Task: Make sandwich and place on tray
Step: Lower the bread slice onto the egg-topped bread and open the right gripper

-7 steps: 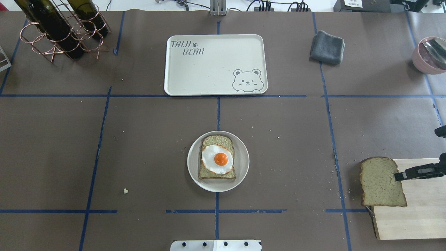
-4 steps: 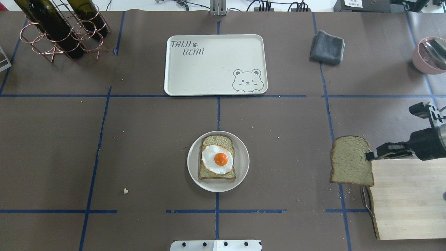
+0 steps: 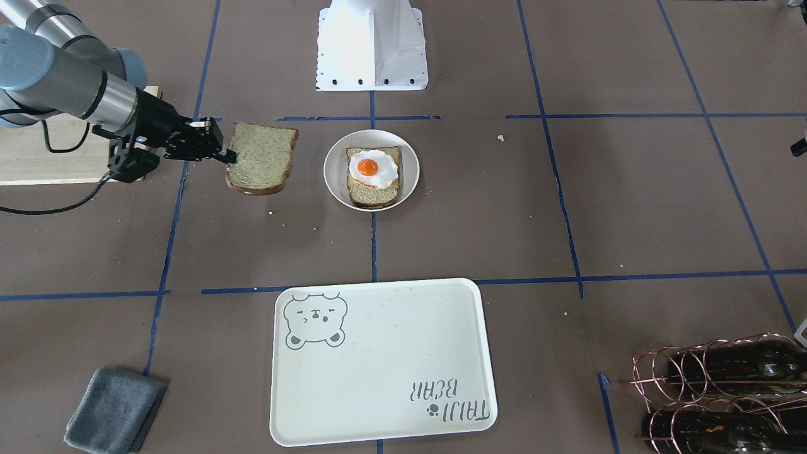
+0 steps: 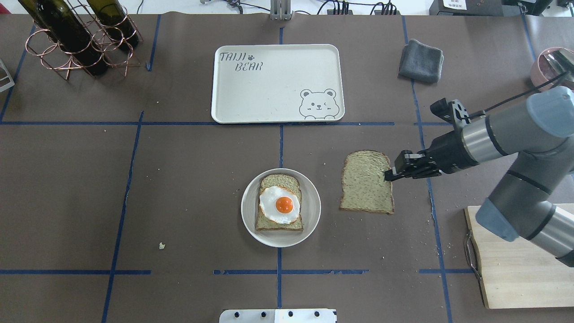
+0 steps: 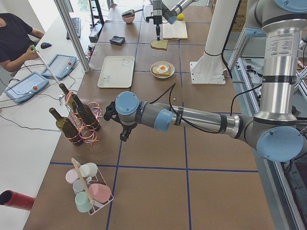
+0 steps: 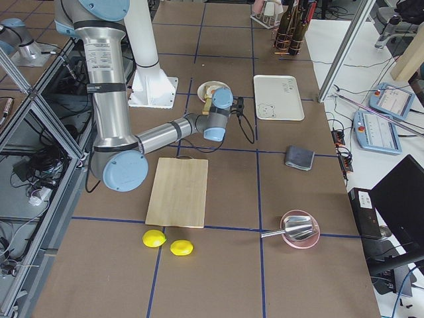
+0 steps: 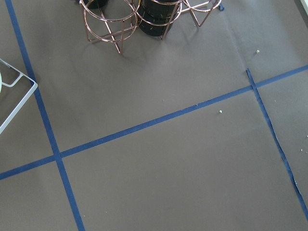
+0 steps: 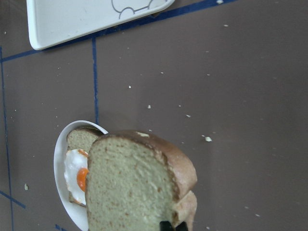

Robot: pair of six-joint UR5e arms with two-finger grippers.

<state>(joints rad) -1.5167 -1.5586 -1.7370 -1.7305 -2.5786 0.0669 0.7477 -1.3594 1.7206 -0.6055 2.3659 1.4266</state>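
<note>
My right gripper (image 4: 389, 175) is shut on the right edge of a bread slice (image 4: 367, 181) and holds it flat above the table, just right of the small white plate (image 4: 311, 224). On the plate lies the other bread slice (image 4: 279, 181) with a fried egg (image 4: 280, 204) on top. The held slice (image 8: 134, 187) is at the lower middle of the right wrist view, with the plate (image 8: 58, 159) and egg (image 8: 74, 173) beyond it. The cream bear tray (image 4: 269, 85) lies empty at the far centre. My left gripper (image 5: 117, 125) shows only in the exterior left view, near the bottle rack; it is open.
A copper bottle rack (image 4: 76, 38) stands at the far left. A grey cloth (image 4: 420, 60) and a pink bowl (image 4: 551, 74) are at the far right. A wooden cutting board (image 4: 524, 273) lies at the near right, under my right arm. Crumbs dot the table.
My right gripper has carried the bread slice from the cutting board's edge leftward and farther out, to just right of the plate. The plate, egg and tray have not moved.
</note>
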